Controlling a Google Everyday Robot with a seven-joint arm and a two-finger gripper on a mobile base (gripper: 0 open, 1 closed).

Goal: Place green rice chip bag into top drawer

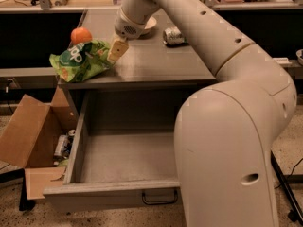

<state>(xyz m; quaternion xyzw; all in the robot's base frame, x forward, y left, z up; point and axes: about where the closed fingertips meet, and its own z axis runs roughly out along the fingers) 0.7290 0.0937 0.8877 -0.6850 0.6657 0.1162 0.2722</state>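
The green rice chip bag [79, 60] lies crumpled at the front left corner of the grey counter [156, 63], its left end hanging over the edge. My gripper [115, 51] points down at the bag's right end and touches it. The top drawer [127, 158] is pulled out wide below the counter. Its plain grey inside holds nothing, and its dark handle [160, 198] shows on the front. My large cream arm covers the drawer's right part.
An orange round fruit [81, 35] sits just behind the bag. A crushed silver can [173, 36] and a white bowl [148, 23] are further back on the counter. An open brown cardboard box [29, 135] stands on the floor left of the drawer.
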